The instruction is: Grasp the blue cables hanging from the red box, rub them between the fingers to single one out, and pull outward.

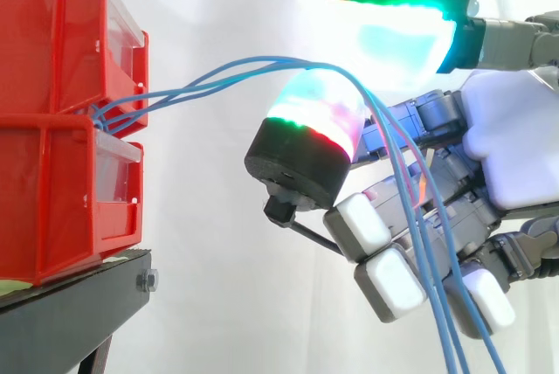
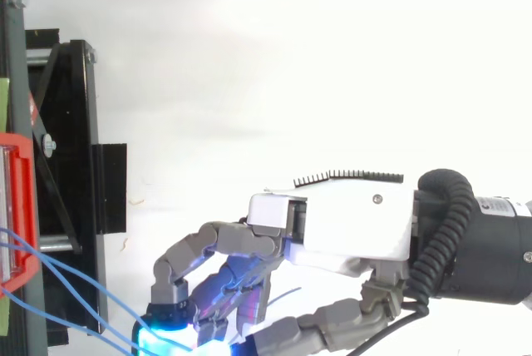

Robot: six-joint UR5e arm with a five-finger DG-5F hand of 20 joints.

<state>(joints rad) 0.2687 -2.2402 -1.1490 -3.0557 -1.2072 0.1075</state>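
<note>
Two red bins (image 1: 52,33) are stacked at the left on a black stand (image 1: 79,295). A bunch of thin blue cables (image 1: 253,65) leaves the gap between the bins and arches to the right. It passes over a glowing green and red fingertip pad (image 1: 314,121), then hangs down in front of the lower fingers. A second pad (image 1: 393,33), glowing green and cyan, sits just above the cables there. My hand (image 1: 515,147) comes in from the right with its fingers partly open. From above, the hand (image 2: 349,223) points left and the cables (image 2: 83,283) run to its glowing tip (image 2: 162,339).
The black stand's frame (image 2: 71,165) and the red bin's edge (image 2: 18,206) line the left side in the top view. A white curtain is behind everything. Open space lies between the bins and the hand.
</note>
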